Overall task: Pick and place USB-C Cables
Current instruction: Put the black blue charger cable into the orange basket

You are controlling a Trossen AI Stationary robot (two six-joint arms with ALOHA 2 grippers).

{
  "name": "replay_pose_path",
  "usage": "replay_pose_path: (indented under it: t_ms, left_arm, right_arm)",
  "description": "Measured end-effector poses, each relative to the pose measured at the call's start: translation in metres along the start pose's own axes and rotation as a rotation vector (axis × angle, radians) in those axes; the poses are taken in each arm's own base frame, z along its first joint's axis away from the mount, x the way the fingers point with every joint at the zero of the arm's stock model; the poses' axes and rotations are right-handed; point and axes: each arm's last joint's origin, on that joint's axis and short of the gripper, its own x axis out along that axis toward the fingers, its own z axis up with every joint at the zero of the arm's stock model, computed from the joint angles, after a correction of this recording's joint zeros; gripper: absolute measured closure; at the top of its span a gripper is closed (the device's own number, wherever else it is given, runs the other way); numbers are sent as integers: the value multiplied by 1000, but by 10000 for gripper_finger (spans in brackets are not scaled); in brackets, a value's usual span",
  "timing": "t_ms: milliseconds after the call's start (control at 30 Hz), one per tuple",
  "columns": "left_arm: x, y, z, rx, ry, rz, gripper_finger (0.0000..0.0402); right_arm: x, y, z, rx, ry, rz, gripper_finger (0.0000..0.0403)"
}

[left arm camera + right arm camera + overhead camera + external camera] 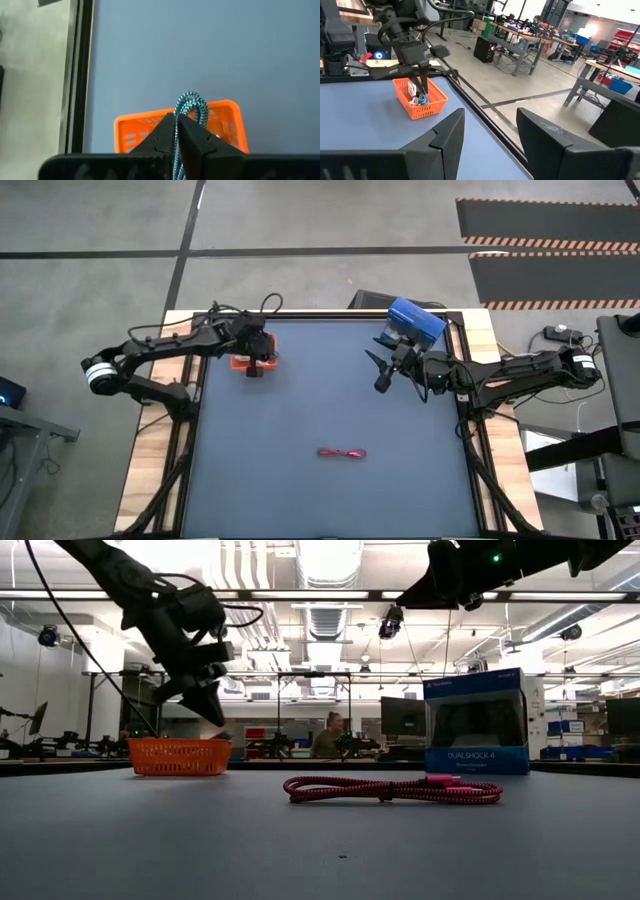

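Item: teal cable (190,107), braided, light, limp by my judgement; best pinched mid-bundle. My left gripper (176,131) is closed on it above the orange tray (134,134), table's 11 o'clock. Red-pink cable (342,453) lies near 6 o'clock. My right gripper (487,130) hangs part open, empty, at 2 o'clock.

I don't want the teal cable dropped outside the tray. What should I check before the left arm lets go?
1. Left gripper shut on the teal cable: ok.
2. Gripper over the orange tray: ok in the high view.
3. Cable end down inside the tray: ok in the right wrist view.
4. Room left in the tray: ok in the right wrist view.
5. Right gripper well away, open, near the blue box: ok.
6. Pink cable lying on the table, waiting: ok.
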Motion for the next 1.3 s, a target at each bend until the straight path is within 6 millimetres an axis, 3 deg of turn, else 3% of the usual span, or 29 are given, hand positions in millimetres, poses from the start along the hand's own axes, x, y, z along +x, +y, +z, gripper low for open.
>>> replay_pose_path:
  t_ms: [667,1300]
  left_arm:
    - [20,-24,-29,-27,0,17,396]
    - [6,-14,-18,-27,-73,84,396]
  right_arm:
    - [0,0,0,0,1,0,232]
    - [0,0,0,0,1,0,232]
